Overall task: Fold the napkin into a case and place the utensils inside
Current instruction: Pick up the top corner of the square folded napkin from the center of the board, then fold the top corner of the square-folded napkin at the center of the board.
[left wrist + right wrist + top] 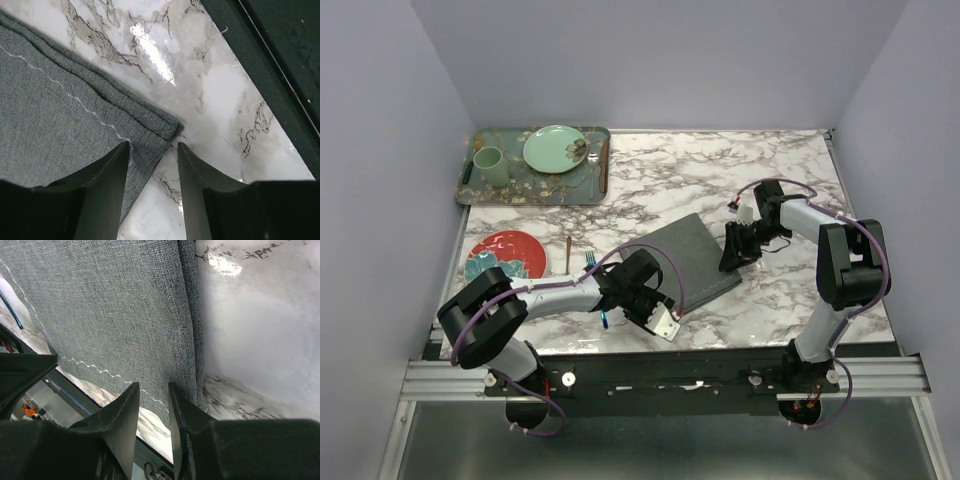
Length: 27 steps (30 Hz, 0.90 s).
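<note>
We find no legible txt, label, brand, no. or sign in any view. Markings are decorative only: floral print on tray (552,190), pattern on red plate (506,256), pale stitch line on napkin (698,255). Arm and frame surfaces are too small to show any readable markings.

A patterned tray (535,192) holds a cup (490,166) and pale plate (555,148); red plate (505,256) nearby.
</note>
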{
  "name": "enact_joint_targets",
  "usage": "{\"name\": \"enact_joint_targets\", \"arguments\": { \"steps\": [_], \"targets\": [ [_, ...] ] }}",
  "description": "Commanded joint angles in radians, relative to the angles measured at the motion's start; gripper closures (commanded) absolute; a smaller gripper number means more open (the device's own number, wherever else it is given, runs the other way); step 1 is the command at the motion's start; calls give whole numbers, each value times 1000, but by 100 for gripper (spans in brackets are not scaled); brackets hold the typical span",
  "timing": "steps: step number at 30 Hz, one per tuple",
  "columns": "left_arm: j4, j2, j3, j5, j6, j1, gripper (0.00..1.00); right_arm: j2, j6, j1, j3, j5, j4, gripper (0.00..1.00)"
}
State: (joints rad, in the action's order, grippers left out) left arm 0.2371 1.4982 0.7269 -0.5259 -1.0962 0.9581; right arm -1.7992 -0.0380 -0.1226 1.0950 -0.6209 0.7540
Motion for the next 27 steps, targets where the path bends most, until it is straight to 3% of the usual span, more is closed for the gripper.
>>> {"name": "enact_joint_targets", "arguments": {
  "steps": [1, 18, 27],
  "targets": [
    [16, 8, 34, -16, -15, 7, 48, -14, -7, 3, 16, 18, 10, 63],
    [47, 46, 155, -33, 19, -74, 59, -6, -14, 3, 16, 10, 10, 63],
    [123, 145, 270, -46, 78, -116, 85, 4, -25, 3, 22, 9, 13, 62]
  ]
}}
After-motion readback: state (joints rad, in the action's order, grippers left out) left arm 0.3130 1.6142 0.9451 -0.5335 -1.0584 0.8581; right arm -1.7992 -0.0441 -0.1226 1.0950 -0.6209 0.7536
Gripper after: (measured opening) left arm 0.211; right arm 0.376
